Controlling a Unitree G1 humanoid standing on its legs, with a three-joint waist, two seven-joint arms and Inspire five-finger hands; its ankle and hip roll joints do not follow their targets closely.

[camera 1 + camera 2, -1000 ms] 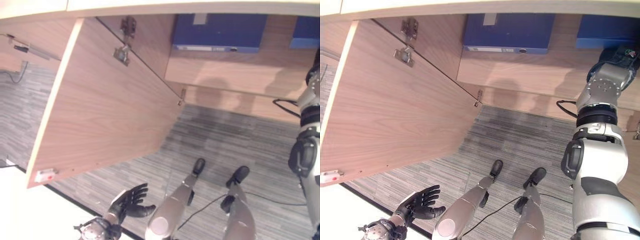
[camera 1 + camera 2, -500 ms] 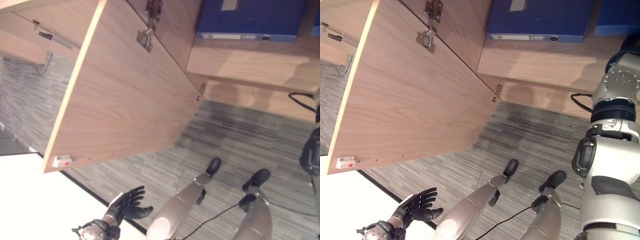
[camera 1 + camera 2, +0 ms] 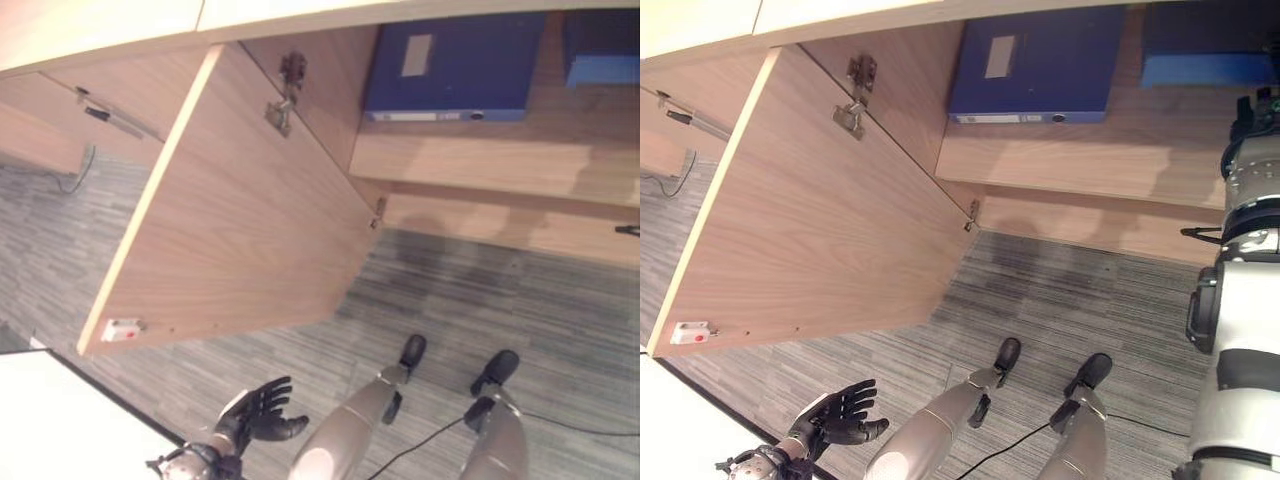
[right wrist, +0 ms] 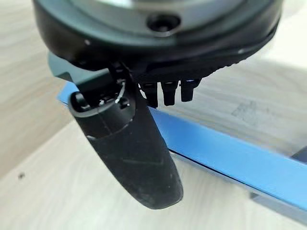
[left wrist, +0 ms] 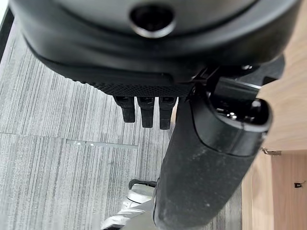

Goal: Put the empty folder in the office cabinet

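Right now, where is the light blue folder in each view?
Left eye view: light blue folder upper right, on the cabinet shelf.
Right eye view: upper right too.
Right wrist view: flat on the shelf, past the right hand.
Left wrist view: faces carpet past the left hand.
Shared landmark: dark blue binder to its left.

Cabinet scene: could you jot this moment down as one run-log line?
cabinet door: open | blue folder: on shelf | right robot hand: open above it | left robot hand: open, idle

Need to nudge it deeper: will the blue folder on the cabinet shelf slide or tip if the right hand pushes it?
The blue folder lies flat on the smooth wooden shelf, so it will probably slide, not tip. It looks stiff-edged, unlikely to buckle. The right hand hangs open over it.
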